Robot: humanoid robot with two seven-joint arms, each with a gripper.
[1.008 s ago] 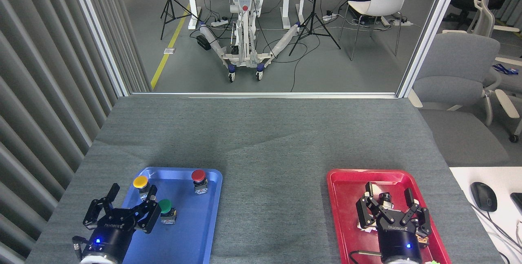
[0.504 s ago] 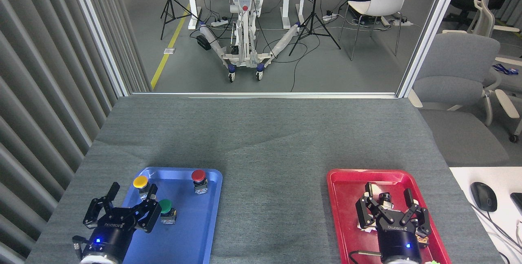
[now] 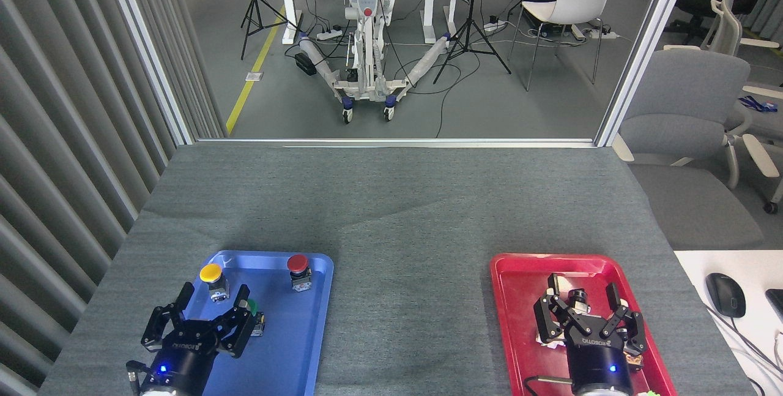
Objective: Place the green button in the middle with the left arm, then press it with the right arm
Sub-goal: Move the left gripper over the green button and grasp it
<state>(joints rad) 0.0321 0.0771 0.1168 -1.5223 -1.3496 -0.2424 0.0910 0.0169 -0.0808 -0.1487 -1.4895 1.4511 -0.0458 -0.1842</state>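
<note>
Green button half hidden now; our left gripper slid over, fingers wide. Grab next.

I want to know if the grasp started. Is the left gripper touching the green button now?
Cannot tell. In the head view the left gripper, open, has its right finger overlapping the green button, hiding any contact or gap.

There is one camera only, set in the robot's head, looking forward and steeply down over the grey table. The near table edge sits close below it; farther off it takes in the glass partition and the room's floor beyond.
</note>
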